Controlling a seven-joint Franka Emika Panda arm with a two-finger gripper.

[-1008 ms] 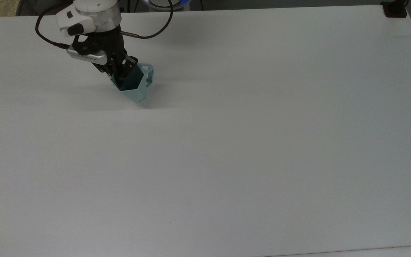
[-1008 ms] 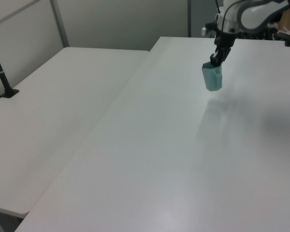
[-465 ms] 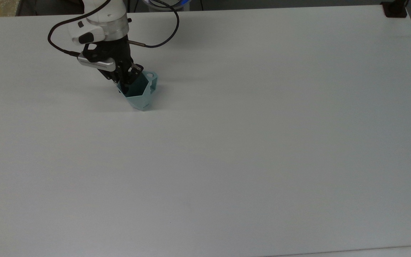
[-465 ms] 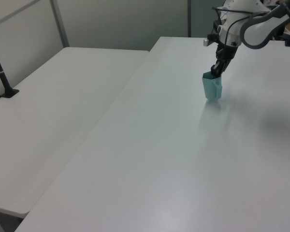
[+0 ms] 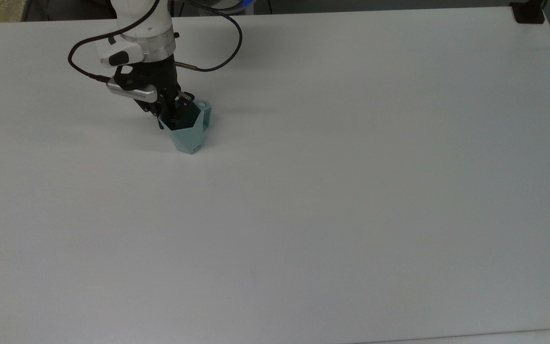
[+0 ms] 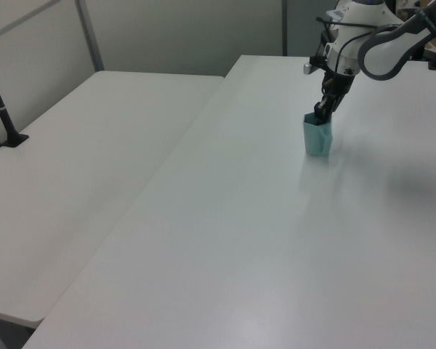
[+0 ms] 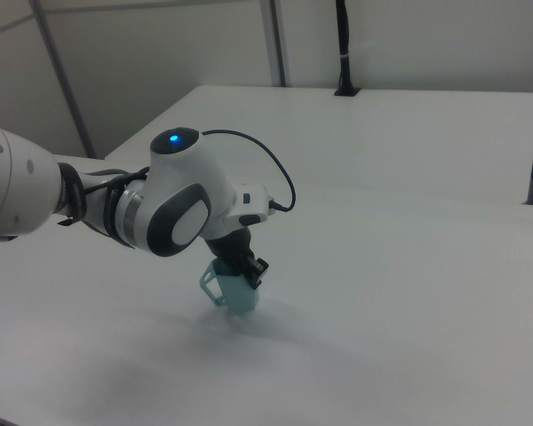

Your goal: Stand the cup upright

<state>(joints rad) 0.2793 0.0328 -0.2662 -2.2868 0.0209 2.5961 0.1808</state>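
We are opening our tool (image 5: 175,111) on the teal cup's (image 5: 188,134) rim wall, one finger inside, leaving it mouth-up on the counter (image 5: 351,191) at the top view's ten o'clock.

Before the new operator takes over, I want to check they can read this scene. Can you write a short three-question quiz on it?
1. True or false: the cup lies on its side on the table.
2. Where is the gripper letting go of the cup? A) by the handle B) on the rim wall, one finger inside C) under the base
3. In the top view, on which side of the cup is its handle?

Key
1. False: it stands with its opening up and its base at the table.
2. B.
3. The top view's right.
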